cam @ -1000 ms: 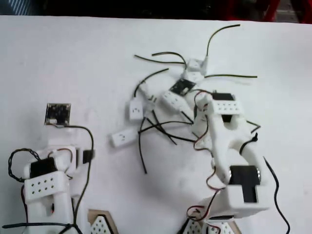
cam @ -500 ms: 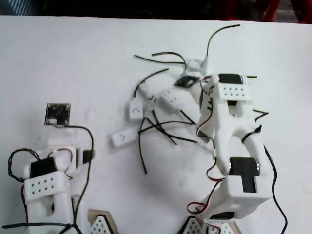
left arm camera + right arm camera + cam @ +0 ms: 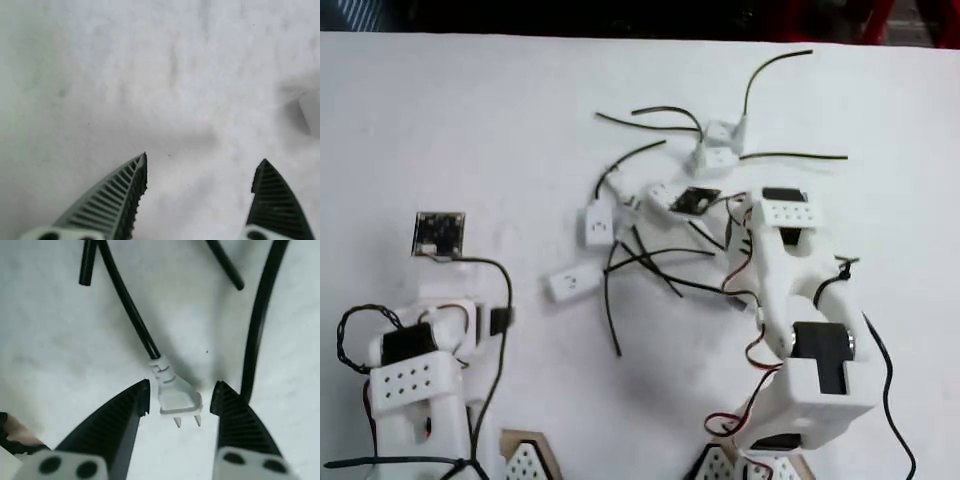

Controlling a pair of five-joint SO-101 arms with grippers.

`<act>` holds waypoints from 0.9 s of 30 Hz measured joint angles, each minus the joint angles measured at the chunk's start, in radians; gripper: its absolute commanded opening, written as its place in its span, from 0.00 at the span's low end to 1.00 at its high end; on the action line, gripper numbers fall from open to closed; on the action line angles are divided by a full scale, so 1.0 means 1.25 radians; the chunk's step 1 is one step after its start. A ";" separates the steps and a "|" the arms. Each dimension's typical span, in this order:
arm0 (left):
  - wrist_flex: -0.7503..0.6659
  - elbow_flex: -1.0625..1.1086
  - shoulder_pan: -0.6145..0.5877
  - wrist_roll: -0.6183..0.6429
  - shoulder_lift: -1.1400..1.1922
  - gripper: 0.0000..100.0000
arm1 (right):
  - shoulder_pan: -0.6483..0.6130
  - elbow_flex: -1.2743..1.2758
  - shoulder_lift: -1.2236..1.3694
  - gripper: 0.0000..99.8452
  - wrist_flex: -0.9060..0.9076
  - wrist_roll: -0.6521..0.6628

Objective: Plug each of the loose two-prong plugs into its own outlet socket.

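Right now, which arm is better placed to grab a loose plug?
Right. Its open gripper frames a white two-prong plug lying on the table, prongs toward the camera. The left gripper, also open, sits over bare table.

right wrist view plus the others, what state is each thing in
right gripper: jaws open, one each side of the plug
plug: loose, lying flat on the table, prongs bare
left gripper: jaws open, nothing between them
socket: lying loose, nothing plugged in
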 measured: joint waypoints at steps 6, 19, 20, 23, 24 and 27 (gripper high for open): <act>0.000 0.000 0.000 0.000 0.000 0.33 | 0.010 0.014 0.001 0.20 -0.014 0.002; 0.000 0.000 0.000 0.000 0.000 0.33 | 0.018 0.093 -0.010 0.02 -0.130 0.005; 0.000 0.000 0.000 0.000 0.000 0.33 | 0.018 0.093 -0.010 0.02 -0.129 0.005; 0.000 0.000 0.000 0.000 0.000 0.33 | 0.016 0.082 -0.016 0.02 -0.082 0.005; 0.000 0.000 0.000 0.000 0.000 0.33 | 0.015 0.077 -0.027 0.02 -0.056 0.005; 0.000 0.000 0.000 0.000 0.000 0.33 | 0.012 0.071 -0.077 0.02 0.023 0.005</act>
